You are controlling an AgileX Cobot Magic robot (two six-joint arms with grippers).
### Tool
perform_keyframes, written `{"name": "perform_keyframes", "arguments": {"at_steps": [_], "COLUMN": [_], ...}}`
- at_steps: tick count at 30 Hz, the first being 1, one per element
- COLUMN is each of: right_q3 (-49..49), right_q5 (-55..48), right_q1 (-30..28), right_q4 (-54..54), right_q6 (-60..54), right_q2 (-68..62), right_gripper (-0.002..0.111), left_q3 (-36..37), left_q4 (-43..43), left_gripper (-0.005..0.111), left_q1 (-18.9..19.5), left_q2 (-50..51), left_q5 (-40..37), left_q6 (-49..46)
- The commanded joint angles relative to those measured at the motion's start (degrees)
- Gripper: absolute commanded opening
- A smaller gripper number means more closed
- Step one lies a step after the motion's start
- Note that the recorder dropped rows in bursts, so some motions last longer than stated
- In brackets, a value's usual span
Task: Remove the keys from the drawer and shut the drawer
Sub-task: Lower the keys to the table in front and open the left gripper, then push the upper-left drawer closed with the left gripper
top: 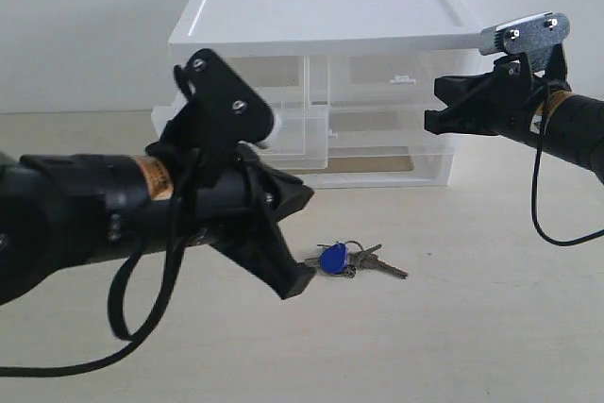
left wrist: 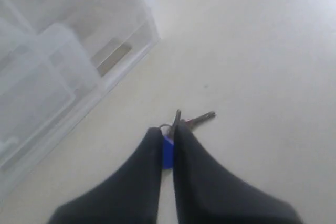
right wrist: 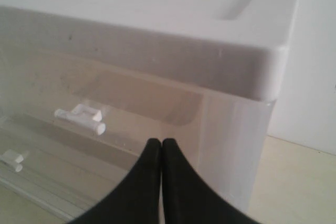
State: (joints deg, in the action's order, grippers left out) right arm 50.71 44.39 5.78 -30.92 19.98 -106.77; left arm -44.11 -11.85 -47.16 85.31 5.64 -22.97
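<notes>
Cream desk (top: 491, 327): on it lie the silver-grey keys with round blue fob (top: 344, 259), below my left end effector (left wrist: 168, 132), which is pinched shut, empty I judge. Beyond it the small translucent plastic drawer (top: 304, 134) stands pulled out, seemingly empty; my left arm is nearer. My right end effector (right wrist: 161, 142), closed too, hovers by the right-hand twin drawer (top: 396, 68).

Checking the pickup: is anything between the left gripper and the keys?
Nothing visible. The left gripper, shut, hovers above the silver keys with the round blue fob, which lie on the beige table.
</notes>
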Motion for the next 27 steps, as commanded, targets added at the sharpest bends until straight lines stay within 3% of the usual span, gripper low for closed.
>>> {"name": "perform_keyframes", "arguments": {"at_steps": [1,5,7,21,27], "right_q3": [0.9,0.9,0.9,0.9,0.9], "right_q5": [-0.9,-0.9,-0.9,-1.0,-1.0], "right_q1": [-0.5,-0.5,-0.5,-0.5,-0.5], "right_q4": [4.9,4.9,4.9,4.9,4.9], "right_q6": [-0.2,-0.2,-0.2,-0.2,-0.2], "right_q2": [-0.2,-0.2,-0.2,-0.2,-0.2], "right_gripper": [0.0,0.0,0.0,0.0,0.0], "left_q3": [6.7,9.8,9.4,-1.3,-6.5], "left_q4": [-2.6,-4.5,-4.5,-2.2,-0.1], "left_gripper": [0.004,0.004,0.004,0.004,0.004], "left_q1": [3.3,5.4,6.3,8.5,9.4], "left_q2": [-0.7,-0.5,0.8,13.4,16.3], "left_q5": [11.9,26.3,29.7,30.2,26.1], "left_q6": [1.2,1.1,1.0,1.4,1.6]}}
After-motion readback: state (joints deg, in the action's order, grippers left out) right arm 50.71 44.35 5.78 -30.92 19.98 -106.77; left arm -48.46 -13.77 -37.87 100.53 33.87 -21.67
